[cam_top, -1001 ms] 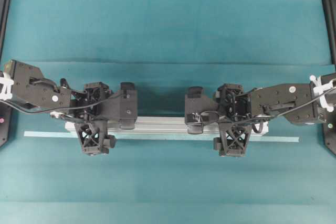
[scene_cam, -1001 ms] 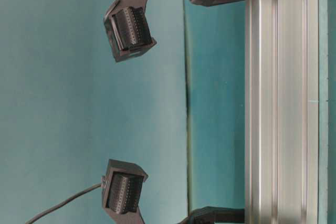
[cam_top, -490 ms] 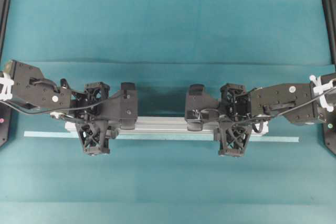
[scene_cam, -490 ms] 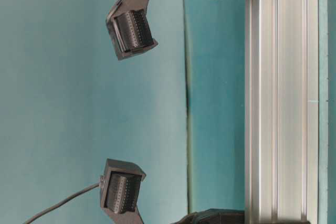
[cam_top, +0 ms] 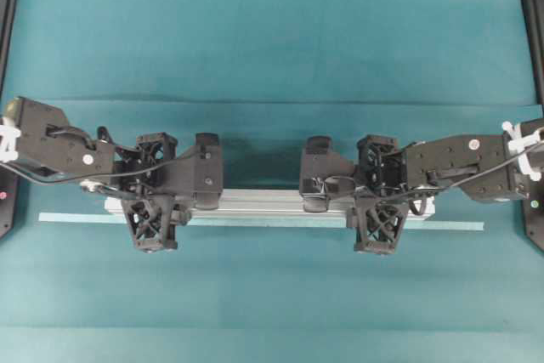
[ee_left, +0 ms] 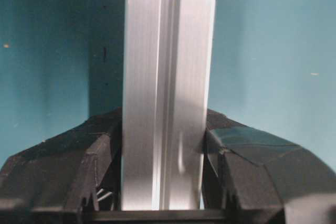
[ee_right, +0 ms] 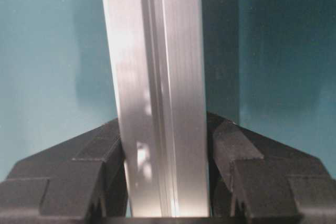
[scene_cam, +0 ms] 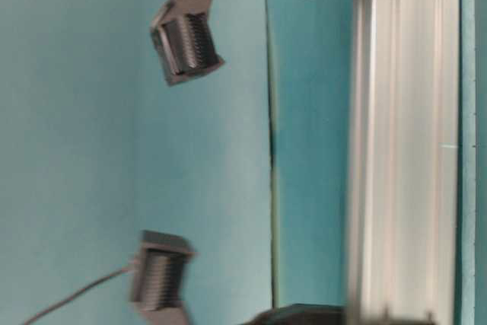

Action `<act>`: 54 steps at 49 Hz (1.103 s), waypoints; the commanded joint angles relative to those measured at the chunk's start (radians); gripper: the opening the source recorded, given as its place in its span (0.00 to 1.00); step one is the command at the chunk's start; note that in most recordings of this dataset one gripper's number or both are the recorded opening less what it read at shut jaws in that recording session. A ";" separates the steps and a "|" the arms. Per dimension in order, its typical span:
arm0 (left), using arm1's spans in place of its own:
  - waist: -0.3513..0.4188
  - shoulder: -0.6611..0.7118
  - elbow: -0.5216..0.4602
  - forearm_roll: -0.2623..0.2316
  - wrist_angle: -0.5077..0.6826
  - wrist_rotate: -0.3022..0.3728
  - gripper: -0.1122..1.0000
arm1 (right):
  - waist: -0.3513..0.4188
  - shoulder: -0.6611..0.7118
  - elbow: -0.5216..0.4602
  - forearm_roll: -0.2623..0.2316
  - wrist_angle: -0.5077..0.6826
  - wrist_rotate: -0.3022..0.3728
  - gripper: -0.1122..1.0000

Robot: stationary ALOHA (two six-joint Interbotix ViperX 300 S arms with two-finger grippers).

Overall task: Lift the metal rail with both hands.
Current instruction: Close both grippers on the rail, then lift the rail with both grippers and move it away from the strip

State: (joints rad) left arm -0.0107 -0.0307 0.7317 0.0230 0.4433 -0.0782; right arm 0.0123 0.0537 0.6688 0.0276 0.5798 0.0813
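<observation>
The metal rail (cam_top: 263,202) is long and silver. It lies left to right across the middle of the teal table (cam_top: 272,40). It has long grooves running along it.

The left gripper (cam_top: 153,191) sits over the left end of the rail. One finger is on the far side of the rail and one is on the near side. In the left wrist view, the two black fingers (ee_left: 68,171) press flat against both sides of the metal rail (ee_left: 168,93). The fingers are closed tight on it, with no space showing.

The right gripper (cam_top: 376,193) sits over the right end of the rail. In the right wrist view, its two black fingers (ee_right: 262,177) also press against both sides of the metal rail (ee_right: 155,93). They are closed tight on it too.

Just on the near side of the rail lies a thin pale-blue tape strip (cam_top: 72,218). It runs the same way as the rail and sticks out past both ends.

In the table-level view, the metal rail (scene_cam: 399,142) looks a bit blurry. A dark shadow shows beside the rail in both wrist views. From the overhead view, I cannot tell if the rail is touching the table or is just above it.
</observation>
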 commanded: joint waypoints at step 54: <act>0.021 -0.316 -0.302 0.003 0.574 -0.011 0.43 | -0.017 -0.232 -0.394 0.006 0.652 0.029 0.45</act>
State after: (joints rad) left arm 0.0015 -0.3160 0.4786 0.0230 0.9802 -0.0828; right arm -0.0046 -0.1626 0.3206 0.0307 1.1950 0.0936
